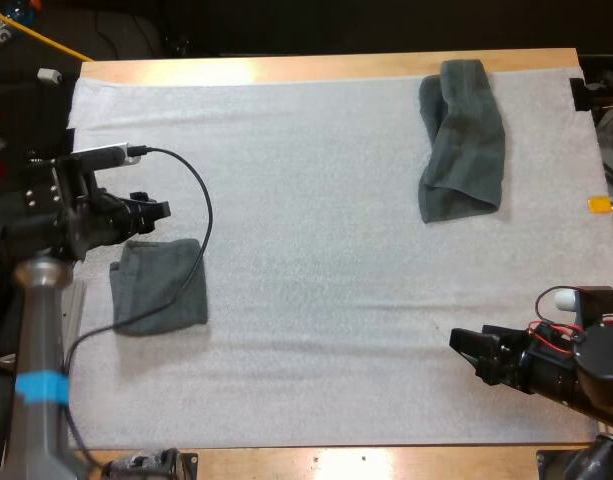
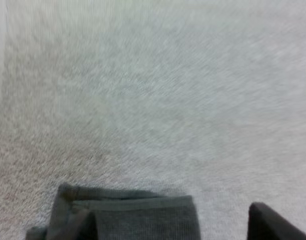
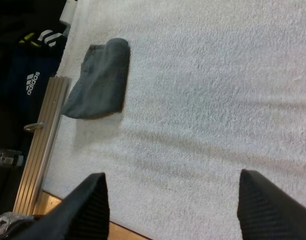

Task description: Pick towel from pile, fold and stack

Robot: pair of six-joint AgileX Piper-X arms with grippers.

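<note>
A folded dark grey-green towel [image 1: 158, 285] lies flat at the left side of the white mat [image 1: 316, 250]. My left gripper [image 1: 152, 211] hovers over its far edge, open. In the left wrist view its fingers stand apart [image 2: 172, 212] above the towel's hemmed edge [image 2: 138, 215], one fingertip [image 2: 265, 222] over bare mat. A second, loosely crumpled towel [image 1: 461, 140] lies at the mat's far right. My right gripper [image 1: 468, 350] is high over the near right of the mat, open [image 3: 172, 175], with nothing between its fingers. It faces the folded towel [image 3: 100, 80] across the mat.
An aluminium rail [image 3: 40, 150] runs along the mat's left edge, with dark fabric bearing a white logo [image 3: 33, 82] beyond it. The wooden table edge [image 1: 316, 68] borders the mat at the far side.
</note>
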